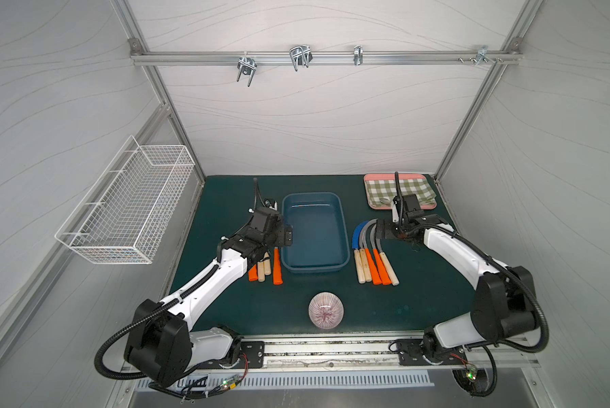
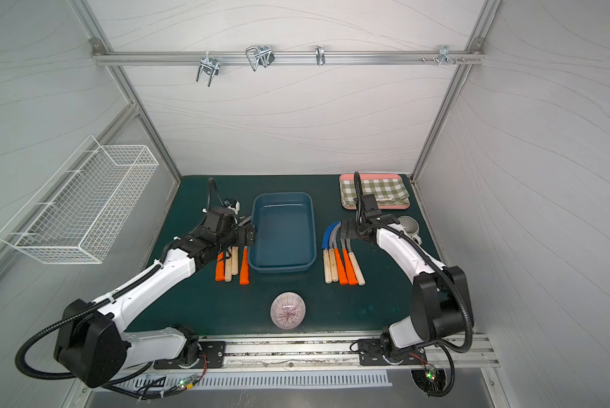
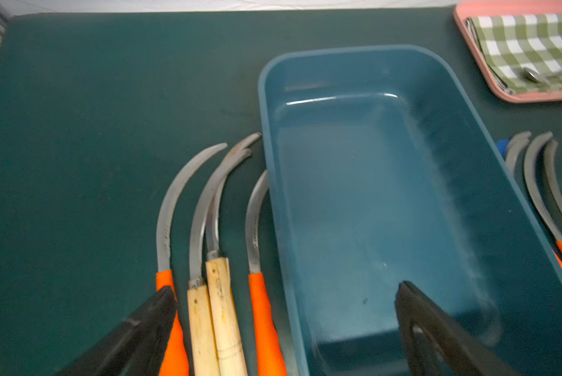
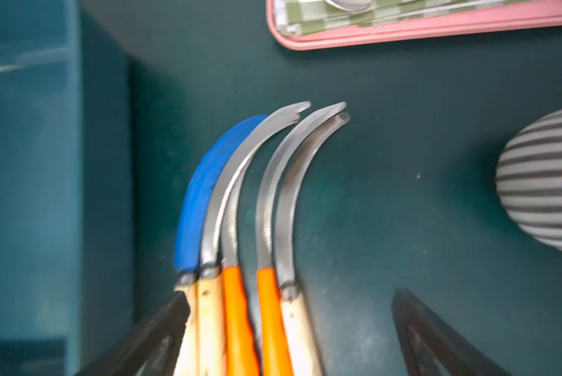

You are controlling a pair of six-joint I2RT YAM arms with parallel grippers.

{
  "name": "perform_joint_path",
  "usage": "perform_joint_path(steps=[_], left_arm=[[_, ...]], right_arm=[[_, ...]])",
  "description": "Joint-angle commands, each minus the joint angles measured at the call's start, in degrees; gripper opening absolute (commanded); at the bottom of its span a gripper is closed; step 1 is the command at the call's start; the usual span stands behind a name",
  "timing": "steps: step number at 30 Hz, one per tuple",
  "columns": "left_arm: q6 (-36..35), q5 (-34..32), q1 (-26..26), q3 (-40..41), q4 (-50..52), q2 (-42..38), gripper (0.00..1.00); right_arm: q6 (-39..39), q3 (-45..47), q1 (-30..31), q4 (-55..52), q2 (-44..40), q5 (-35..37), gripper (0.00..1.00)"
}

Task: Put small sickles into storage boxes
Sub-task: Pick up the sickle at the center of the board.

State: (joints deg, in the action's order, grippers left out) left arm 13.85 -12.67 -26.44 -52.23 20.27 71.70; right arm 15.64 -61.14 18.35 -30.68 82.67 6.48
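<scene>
The dark blue tub (image 1: 314, 243) sits in the middle of the table with nothing in it, so no sickle has been stored yet. Four sickles (image 1: 264, 270) lie just left of it and five more just right (image 1: 376, 265). Their handles point toward the near edge and their blades curve away over the green table (image 1: 420, 303). In each group the handles lie side by side, most of them touching. The orange-handled sickle (image 3: 265, 312) nearest the tub lies slightly apart from its neighbours, its blade tip against the tub wall.

The left pincer (image 1: 287, 237) hangs over the left group's blades by the tub's rim, jaws spread wide and holding nothing. The right pincer (image 1: 378, 229) hangs over the right group's blades, equally wide and empty.

These tools look stiff and fairly light. The steel blades are thin, smooth, toothed along the edge and flat to the table, so they are poor places to grip. The handles are thicker and rounder, so a pinch across a handle, close to the blade end for balance, looks best. Crowded handles may drag neighbours along, so the separated orange one seems the easiest start.
</scene>
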Motion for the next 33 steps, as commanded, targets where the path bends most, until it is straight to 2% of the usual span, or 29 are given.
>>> perform_joint_path(steps=[1,10,14,19,25,33], left_arm=[[4.5,-1.9,-4.1,-3.8,9.2,-1.2,0.99],[14.4,0.9,-15.8,-6.8,19.6,0.1,0.99],[17.5,0.9,-20.9,-7.8,20.2,0.9,0.99],[19.4,1.0,-26.0,-9.9,20.7,3.1,0.99],[22.6,2.5,-28.0,-10.4,20.9,3.6,0.99],[20.1,3.0,-28.1,-11.3,21.8,2.5,0.99]], right_arm=[[1.7,-1.4,1.3,-8.2,-3.3,-2.9,0.99],[1.9,0.1,1.9,-17.6,-5.8,-3.9,0.99],[2.0,1.8,1.7,-19.9,-5.9,-3.8,0.89],[2.6,3.1,1.4,-21.3,-4.8,-3.7,0.7],[3.1,5.1,0.8,-19.9,-2.8,-3.2,0.47],[3.6,5.1,-1.6,-18.4,4.6,-4.3,0.45]])
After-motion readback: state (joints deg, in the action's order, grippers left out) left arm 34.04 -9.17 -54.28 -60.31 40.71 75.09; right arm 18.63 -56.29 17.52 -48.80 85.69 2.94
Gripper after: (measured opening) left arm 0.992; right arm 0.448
